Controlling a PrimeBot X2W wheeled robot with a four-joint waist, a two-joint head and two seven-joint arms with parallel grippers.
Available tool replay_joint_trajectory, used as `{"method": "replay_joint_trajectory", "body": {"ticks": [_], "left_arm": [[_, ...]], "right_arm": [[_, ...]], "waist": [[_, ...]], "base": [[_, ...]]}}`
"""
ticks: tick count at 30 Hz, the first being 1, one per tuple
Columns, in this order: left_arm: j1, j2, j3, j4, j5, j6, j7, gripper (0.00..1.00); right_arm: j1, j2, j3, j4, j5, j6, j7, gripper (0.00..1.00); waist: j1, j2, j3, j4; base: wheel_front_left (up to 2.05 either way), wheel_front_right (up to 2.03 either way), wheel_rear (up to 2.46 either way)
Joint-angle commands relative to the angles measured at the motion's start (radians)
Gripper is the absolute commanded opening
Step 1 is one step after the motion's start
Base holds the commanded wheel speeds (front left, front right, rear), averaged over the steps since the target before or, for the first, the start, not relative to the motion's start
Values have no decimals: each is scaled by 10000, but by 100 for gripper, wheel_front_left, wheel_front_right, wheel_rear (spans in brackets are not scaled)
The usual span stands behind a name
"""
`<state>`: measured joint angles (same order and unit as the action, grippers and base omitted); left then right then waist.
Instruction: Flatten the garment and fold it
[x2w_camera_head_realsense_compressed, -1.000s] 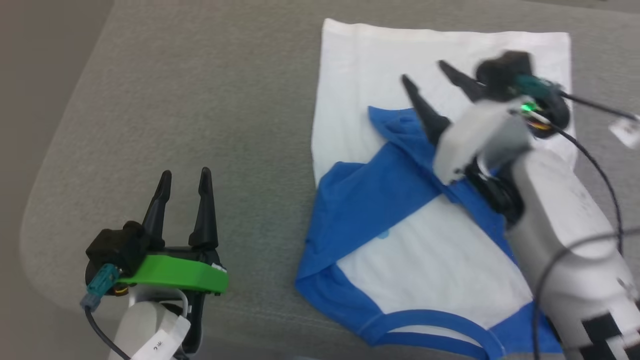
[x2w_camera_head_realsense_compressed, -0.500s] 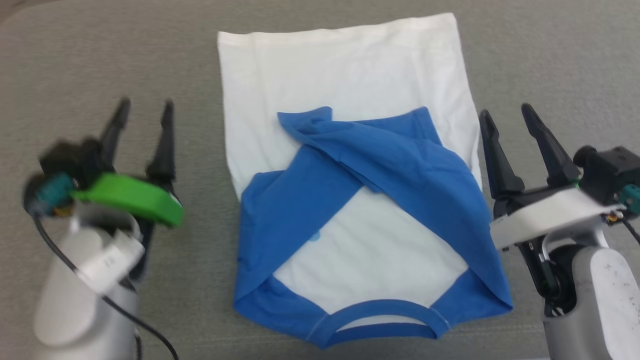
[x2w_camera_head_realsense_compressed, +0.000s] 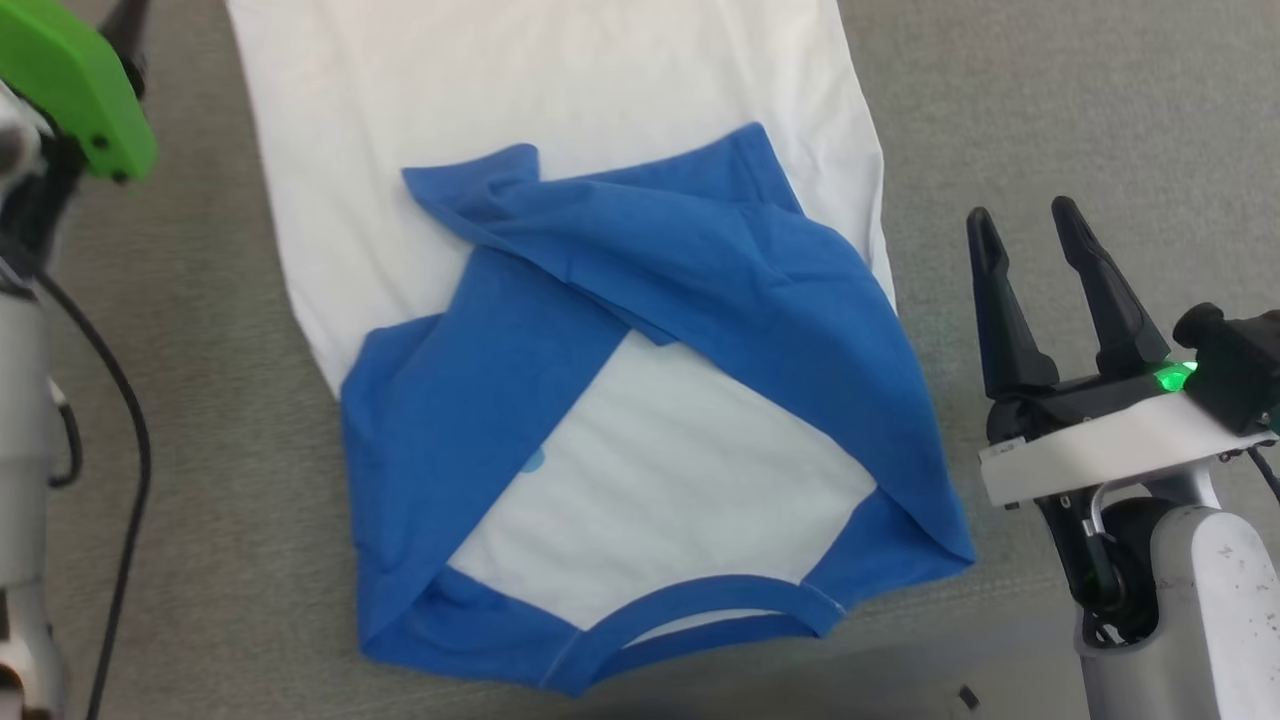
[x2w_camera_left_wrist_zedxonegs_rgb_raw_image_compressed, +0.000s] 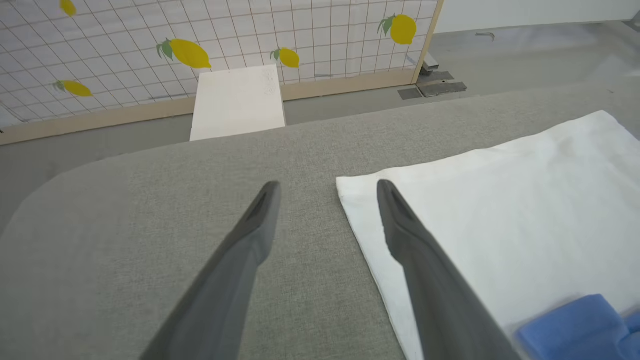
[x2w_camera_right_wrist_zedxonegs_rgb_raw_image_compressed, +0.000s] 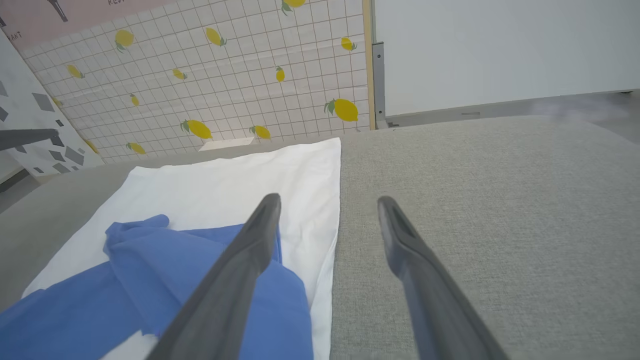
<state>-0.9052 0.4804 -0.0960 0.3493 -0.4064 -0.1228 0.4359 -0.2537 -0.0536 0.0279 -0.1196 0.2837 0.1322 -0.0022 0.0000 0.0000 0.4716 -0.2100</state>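
progress | garment (x2w_camera_head_realsense_compressed: 650, 480) is lying flat mid-frame on the grey worktop (x2w_camera_head_realsense_compressed: 1050, 100), blue sleeves crossing over the white body; sleeve folds looking done, body fold remaining | left claw (x2w_camera_left_wrist_zedxonegs_rgb_raw_image_compressed: 325, 186) is hovering spread, upper left | right claw (x2w_camera_head_realsense_compressed: 1025, 212) is hovering spread, lower right, both empty

A grey cloth-covered surface (x2w_camera_left_wrist_zedxonegs_rgb_raw_image_compressed: 150, 210) with a rounded corner lies under soft, even light. Past its far edge is a grey floor (x2w_camera_left_wrist_zedxonegs_rgb_raw_image_compressed: 500, 50). On the floor stands a panel (x2w_camera_left_wrist_zedxonegs_rgb_raw_image_compressed: 150, 30) of white grid squares printed with yellow lemons, edged in pale wood (x2w_camera_left_wrist_zedxonegs_rgb_raw_image_compressed: 350, 82). A white board (x2w_camera_left_wrist_zedxonegs_rgb_raw_image_compressed: 237, 102) sits at its foot. In the right wrist view a plain white wall (x2w_camera_right_wrist_zedxonegs_rgb_raw_image_compressed: 500, 50) stands right of the lemon panel, and a pale panel with grey shards (x2w_camera_right_wrist_zedxonegs_rgb_raw_image_compressed: 30, 100) left of it
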Motion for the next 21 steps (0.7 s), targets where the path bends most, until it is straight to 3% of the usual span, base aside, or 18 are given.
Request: {"method": "replay_joint_trajectory", "body": {"ticks": [1, 11, 21], "left_arm": [[-396, 121, 17, 127, -85, 15, 360, 100], [-1672, 430, 215, 552, -253, 931, 2514, 100], [-1948, 833, 180, 385, 10, 1641, 3597, 100]], "right_arm": [[89, 29, 49, -39, 166, -15, -123, 100], [-251, 32, 552, 135, 700, -15, -723, 100], [-393, 33, 777, 359, 908, -15, -987, 100]], "waist": [[0, 0, 981, -805], [0, 0, 1926, -1386], [0, 0, 2294, -1605]], "base": [[0, 0, 0], [0, 0, 0], [0, 0, 0]]}}
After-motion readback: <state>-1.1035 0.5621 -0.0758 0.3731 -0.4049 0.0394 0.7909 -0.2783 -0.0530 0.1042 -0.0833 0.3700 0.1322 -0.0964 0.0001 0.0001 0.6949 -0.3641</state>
